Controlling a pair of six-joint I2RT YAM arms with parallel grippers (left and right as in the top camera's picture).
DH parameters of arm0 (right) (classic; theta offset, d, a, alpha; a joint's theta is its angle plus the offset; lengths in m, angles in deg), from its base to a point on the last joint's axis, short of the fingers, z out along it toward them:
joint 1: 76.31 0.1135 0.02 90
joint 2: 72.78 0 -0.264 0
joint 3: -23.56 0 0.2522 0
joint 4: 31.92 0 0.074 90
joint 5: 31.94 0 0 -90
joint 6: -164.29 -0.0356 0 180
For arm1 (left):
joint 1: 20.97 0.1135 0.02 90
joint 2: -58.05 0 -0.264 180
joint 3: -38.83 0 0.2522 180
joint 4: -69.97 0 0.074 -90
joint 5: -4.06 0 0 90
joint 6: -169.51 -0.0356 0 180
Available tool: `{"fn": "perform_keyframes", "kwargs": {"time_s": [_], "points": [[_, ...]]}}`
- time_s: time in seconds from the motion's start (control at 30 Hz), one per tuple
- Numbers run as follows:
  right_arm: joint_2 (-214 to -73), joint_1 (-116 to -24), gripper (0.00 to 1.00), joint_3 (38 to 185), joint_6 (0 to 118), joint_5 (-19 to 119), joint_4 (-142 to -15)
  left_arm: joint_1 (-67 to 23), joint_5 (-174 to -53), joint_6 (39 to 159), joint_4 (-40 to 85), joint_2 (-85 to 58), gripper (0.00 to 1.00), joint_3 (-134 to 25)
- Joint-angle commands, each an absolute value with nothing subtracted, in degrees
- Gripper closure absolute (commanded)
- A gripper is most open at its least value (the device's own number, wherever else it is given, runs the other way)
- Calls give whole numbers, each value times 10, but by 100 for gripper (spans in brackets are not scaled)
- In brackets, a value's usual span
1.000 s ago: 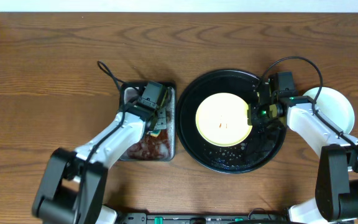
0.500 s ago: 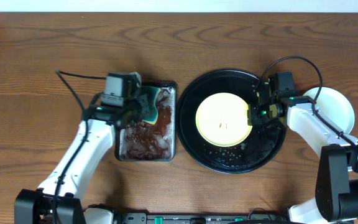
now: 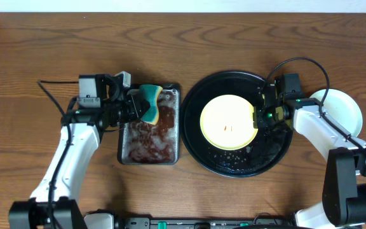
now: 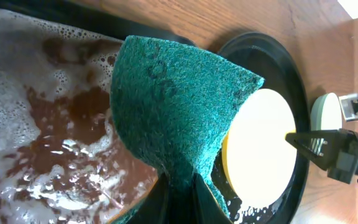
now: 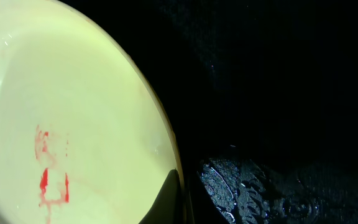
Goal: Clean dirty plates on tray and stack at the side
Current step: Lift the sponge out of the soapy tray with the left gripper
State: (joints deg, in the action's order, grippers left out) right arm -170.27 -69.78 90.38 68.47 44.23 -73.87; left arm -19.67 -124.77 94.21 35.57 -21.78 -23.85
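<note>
One yellow plate [image 3: 229,122] sits flat in the middle of the black tray [image 3: 196,95], with a red smear [image 5: 48,174] near its centre, so it's not clean yet. It looks rigid, light and glossy, so I'd expect it to be slippery once wet. The rim is the only place to take hold, and a scrub could make it skate on the tray, which is beaded with water. The right gripper [image 3: 257,119] is clamped on the plate's right rim, the edge running between its fingers in the wrist view. That's a good anchor while the face gets wiped. A pale plate [image 3: 347,109] rests on the table [image 3: 43,51] right of the tray, partly under the right arm; I can't tell if it's more than one. The left gripper [image 3: 135,107] is pinched on the green sponge [image 4: 173,106], which is soft and folded. It's held above the top end of the pan [image 3: 121,152] of brown, foamy liquid, just left of the tray. It'll likely drip on the way over.
</note>
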Motion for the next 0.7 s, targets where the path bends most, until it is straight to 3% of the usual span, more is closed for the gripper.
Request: {"fn": "perform_keyframes", "kwargs": {"time_s": [0.0, 0.23, 0.5, 0.67], "points": [[-1706, -695, 99, 900, 693, 446, -738, -186, -1268, 937, 361, -139, 93, -208], [-1706, -695, 99, 900, 693, 446, -737, -180, -1226, 958, 392, -7, 93, -129], [-1706, -695, 99, 900, 693, 446, -737, -181, -1229, 1003, 544, -29, 93, -84], [-1706, -695, 99, 900, 693, 446, -737, -181, -1304, 1006, 615, -65, 93, -82]]}}
